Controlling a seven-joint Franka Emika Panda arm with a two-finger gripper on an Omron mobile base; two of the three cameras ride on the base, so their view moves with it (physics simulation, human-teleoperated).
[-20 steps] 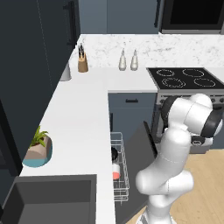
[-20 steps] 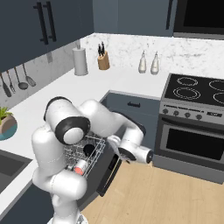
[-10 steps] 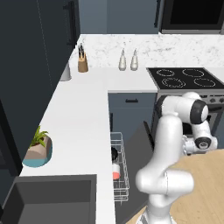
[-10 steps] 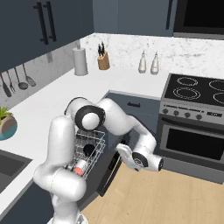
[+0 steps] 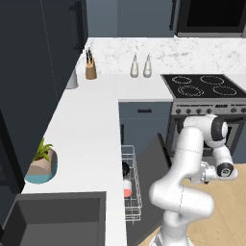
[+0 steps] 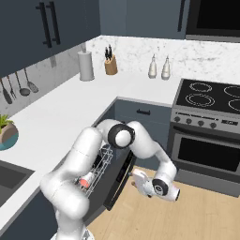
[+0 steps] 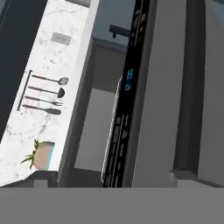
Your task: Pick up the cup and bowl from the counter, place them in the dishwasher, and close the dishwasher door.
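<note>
Loading looks done to me: the cup (image 5: 127, 192), red top showing, and the black bowl (image 5: 125, 169) both sit in the dishwasher's (image 6: 101, 171) white wire rack, below the near edge of the counter (image 5: 91, 144). That leaves the dishwasher door (image 5: 154, 182), which hangs open, its dark panel tilted outward over the wooden floor (image 6: 197, 211). My gripper (image 6: 138, 180) is low beside the door's outer edge, fingers spread wide and holding nothing. From the hand view I look along the door's (image 7: 166, 96) edge with its control strip. Next, I judge, I must get under or behind the panel and push it up toward the cabinet front.
</note>
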